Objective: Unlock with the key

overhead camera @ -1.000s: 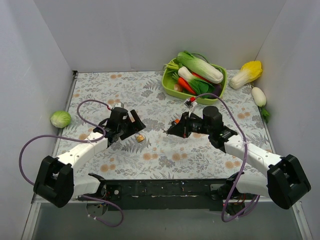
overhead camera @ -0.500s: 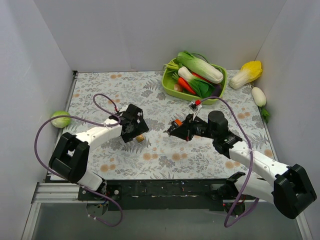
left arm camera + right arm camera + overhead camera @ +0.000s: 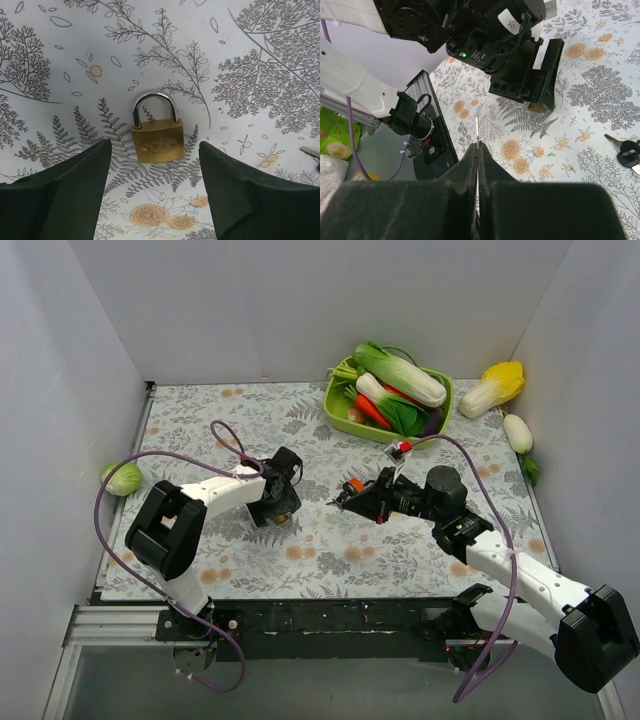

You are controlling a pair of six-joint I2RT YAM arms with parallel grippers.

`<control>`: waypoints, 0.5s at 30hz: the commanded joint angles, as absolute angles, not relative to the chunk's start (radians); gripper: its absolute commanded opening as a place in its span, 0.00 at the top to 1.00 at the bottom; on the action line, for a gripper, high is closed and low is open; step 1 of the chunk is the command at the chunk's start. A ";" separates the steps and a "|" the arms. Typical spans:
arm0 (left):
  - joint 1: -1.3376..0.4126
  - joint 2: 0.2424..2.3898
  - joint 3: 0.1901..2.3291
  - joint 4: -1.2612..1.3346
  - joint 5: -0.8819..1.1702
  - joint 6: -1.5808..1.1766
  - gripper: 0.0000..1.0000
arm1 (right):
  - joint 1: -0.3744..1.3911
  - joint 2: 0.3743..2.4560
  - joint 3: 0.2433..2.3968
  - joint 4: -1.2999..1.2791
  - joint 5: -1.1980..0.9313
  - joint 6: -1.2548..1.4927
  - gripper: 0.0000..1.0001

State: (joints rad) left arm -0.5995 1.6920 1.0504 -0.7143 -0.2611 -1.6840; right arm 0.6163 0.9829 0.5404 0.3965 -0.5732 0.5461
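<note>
L gripper (image 3: 284, 502): fingers wide apart, hovering over the padlock, holding nothing
padlock (image 3: 157, 143): brass w/ silver shackle, shackle looks shut. Lies flat on the floral table (image 3: 250, 40), btwn the L fingers (image 3: 75, 190), touching neither
R gripper (image 3: 477, 149): pinched together on the key
key (image 3: 477, 129): only a thin silver blade shows, poking out past the R tips. Head's buried btwn the fingers, can't see it. Off the table, aimed toward the L gripper, apart from the padlock
loose key (image 3: 625, 148): black head, lying on the table off to one side, nothing touching it
tray (image 3: 337, 418): green, toy veg inside, far side, well apart from both arms
</note>
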 commanded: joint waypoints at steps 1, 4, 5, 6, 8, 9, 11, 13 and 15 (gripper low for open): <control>-0.606 1.692 1.086 -0.765 -0.305 -1.709 0.32 | 0.614 0.951 0.528 0.451 -0.578 0.537 0.99; -0.606 1.710 1.086 -0.770 -0.305 -1.710 0.34 | 0.614 0.942 0.525 0.451 -0.580 0.537 0.99; -0.606 1.713 1.085 -0.769 -0.305 -1.710 0.35 | 0.614 0.940 0.523 0.451 -0.580 0.537 0.99; -0.604 1.715 1.081 -0.764 -0.304 -1.710 0.36 | 0.614 0.937 0.523 0.453 -0.578 0.537 0.99; -0.604 1.715 1.074 -0.750 -0.302 -1.713 0.39 | 0.614 0.934 0.520 0.453 -0.577 0.537 0.99; -0.606 1.717 1.072 -0.746 -0.301 -1.713 0.39 | 0.614 0.934 0.520 0.453 -0.578 0.537 0.99; -0.606 1.727 1.075 -0.739 -0.298 -1.710 0.40 | 0.614 0.933 0.518 0.454 -0.577 0.538 0.99; -0.604 1.735 1.075 -0.732 -0.293 -1.706 0.41 | 0.614 0.933 0.517 0.457 -0.577 0.540 0.99; -0.606 1.747 1.075 -0.724 -0.284 -1.698 0.43 | 0.614 0.933 0.517 0.459 -0.577 0.540 0.99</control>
State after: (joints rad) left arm -0.6044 1.7229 1.0611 -0.7521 -0.2771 -1.6951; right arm 0.6163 0.9524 0.5190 0.4019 -0.5751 0.5461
